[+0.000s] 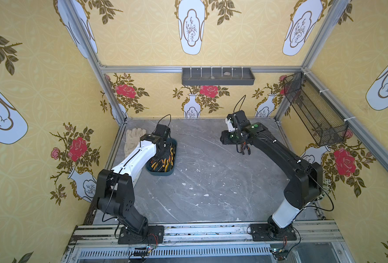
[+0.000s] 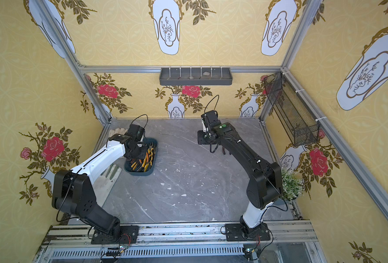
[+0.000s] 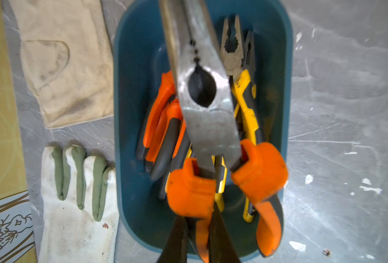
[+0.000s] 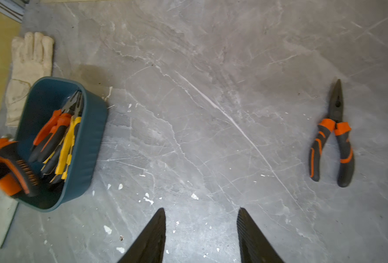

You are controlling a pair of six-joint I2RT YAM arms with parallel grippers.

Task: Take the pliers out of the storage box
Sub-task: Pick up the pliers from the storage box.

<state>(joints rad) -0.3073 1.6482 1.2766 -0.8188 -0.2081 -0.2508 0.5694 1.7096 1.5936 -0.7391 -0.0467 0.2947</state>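
The dark teal storage box (image 1: 163,174) (image 2: 140,174) stands at the table's left and holds several pliers (image 3: 245,95) with orange-and-black or yellow-and-black handles. My left gripper (image 3: 197,218) is over the box, shut on one handle of an orange-handled pair of pliers (image 3: 209,123). This pair hangs above the rest, its grey metal head close to the wrist camera. It also shows at the edge of the right wrist view as the held pliers (image 4: 6,164). My right gripper (image 4: 201,210) hangs open over bare table with nothing between its fingers. Another orange-handled pair (image 4: 334,136) lies flat on the table.
A cream glove (image 3: 67,68) and a white-and-green glove (image 3: 74,205) lie beside the box on its wall side. A grey divided tray (image 1: 218,76) hangs on the back wall. A black mesh basket (image 1: 313,111) hangs on the right wall. A small plant (image 2: 290,184) stands behind my right arm.
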